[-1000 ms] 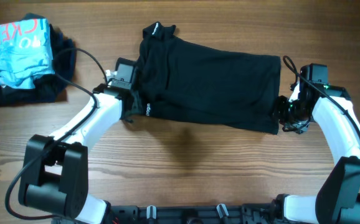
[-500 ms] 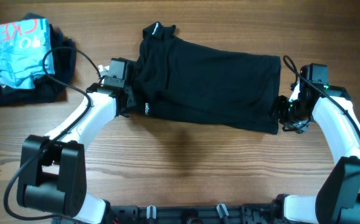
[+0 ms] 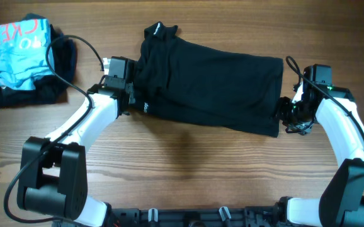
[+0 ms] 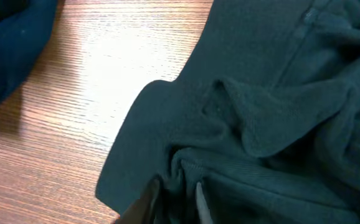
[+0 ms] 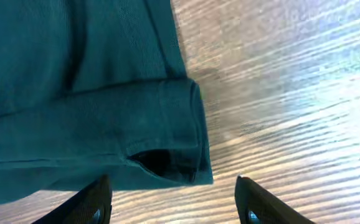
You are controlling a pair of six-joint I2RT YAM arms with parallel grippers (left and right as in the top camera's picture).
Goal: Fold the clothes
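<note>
**Inspector:** Where does the garment lie?

**Operator:** The black shirt [image 3: 213, 85] is spread across the middle of the tabletop [image 3: 188, 157], between my arms, with the collar end at my left.

**Inspector:** Your hands?

**Operator:** My left hand [image 4: 174, 202] is clenched on a bunched fold at the shirt's edge, ready, I judge, to lift it over. My right hand [image 5: 174, 199] is released and straddles the near hem corner.

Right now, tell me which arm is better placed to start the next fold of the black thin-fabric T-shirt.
Probably left. The left gripper pinches a bunch of the black thin-fabric T-shirt at its near edge; the right gripper hangs open at the hem corner, holding nothing.
</note>
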